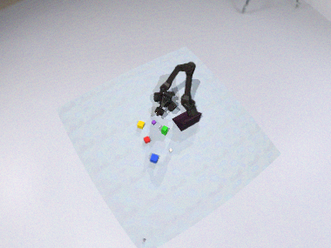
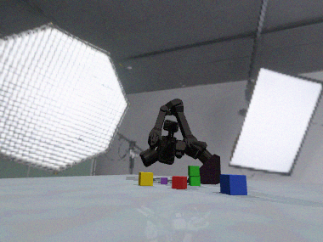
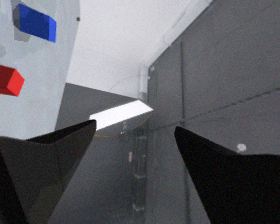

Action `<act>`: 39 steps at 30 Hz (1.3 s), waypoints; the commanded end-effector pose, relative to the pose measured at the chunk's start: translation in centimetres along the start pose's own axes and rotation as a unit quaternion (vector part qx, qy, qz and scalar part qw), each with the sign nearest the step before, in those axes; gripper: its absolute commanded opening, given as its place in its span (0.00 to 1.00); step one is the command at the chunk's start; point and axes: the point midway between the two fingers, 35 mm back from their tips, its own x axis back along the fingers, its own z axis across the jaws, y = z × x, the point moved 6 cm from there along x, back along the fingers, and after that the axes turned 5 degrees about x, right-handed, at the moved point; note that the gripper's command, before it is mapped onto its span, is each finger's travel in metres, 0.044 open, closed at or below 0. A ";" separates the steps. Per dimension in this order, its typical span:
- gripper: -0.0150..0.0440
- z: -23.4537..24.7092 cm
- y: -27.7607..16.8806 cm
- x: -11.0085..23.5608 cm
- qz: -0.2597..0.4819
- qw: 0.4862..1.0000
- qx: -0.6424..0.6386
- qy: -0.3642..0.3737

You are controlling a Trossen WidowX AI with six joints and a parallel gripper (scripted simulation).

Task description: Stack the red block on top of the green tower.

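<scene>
So basically nothing is done on this one yet. The red block is sitting flat on the surface, out in the open, with the green tower just beside it but not touching. The tower looks like two green cubes stacked, standing straight in the exterior view.

The claw is up in the air near the arm's base, spread wide with nothing between the fingers. You can see straight through the gap in the wrist view, which looks mostly sideways at the room, not down at the blocks.

My guess at what's left is pretty much everything: get over the red block, grab it, lift it above the tower, and set it down gently so the tower stays up.

Containers: I don't see any (the dark box behind the tower looks like the arm's mount). The other loose bits are a yellow cube, a blue cube and a tiny purple cube, all apart on the surface.
</scene>
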 end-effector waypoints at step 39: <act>1.00 4.4 -2.7 -11.8 -0.585 0.473 0.620 -0.222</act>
